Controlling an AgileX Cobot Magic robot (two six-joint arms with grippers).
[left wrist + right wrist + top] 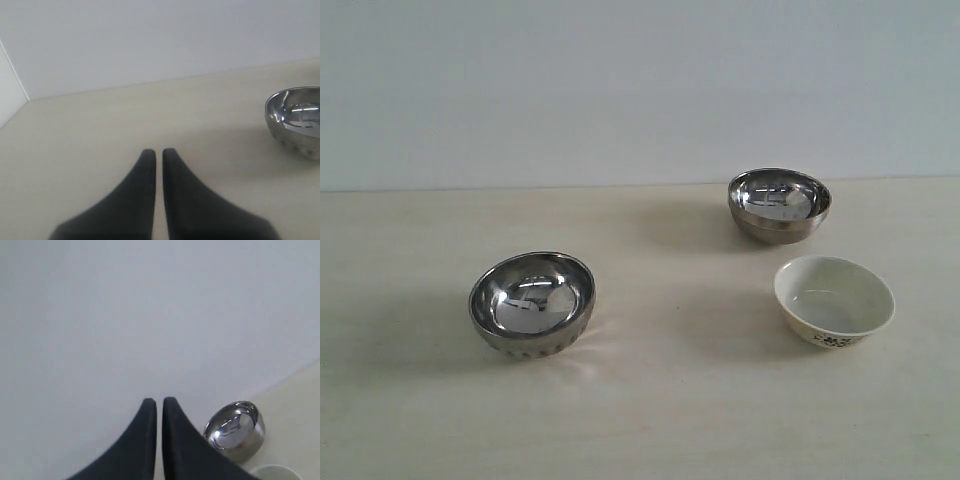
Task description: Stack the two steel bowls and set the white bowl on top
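- While none is stacked, three bowls stand apart on the pale table
- ribbed steel bowl: near left, upright
- plain steel bowl: far right, upright
- white bowl: right, nearer than the plain one
- left gripper: fingers almost together, holding nothing
- right gripper: fingers almost together, holding nothing

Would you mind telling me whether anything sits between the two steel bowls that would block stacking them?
Nothing visible does. Only bare table lies between the ribbed steel bowl and the smooth steel bowl; the white bowl sits off to the side, beside the smooth one.
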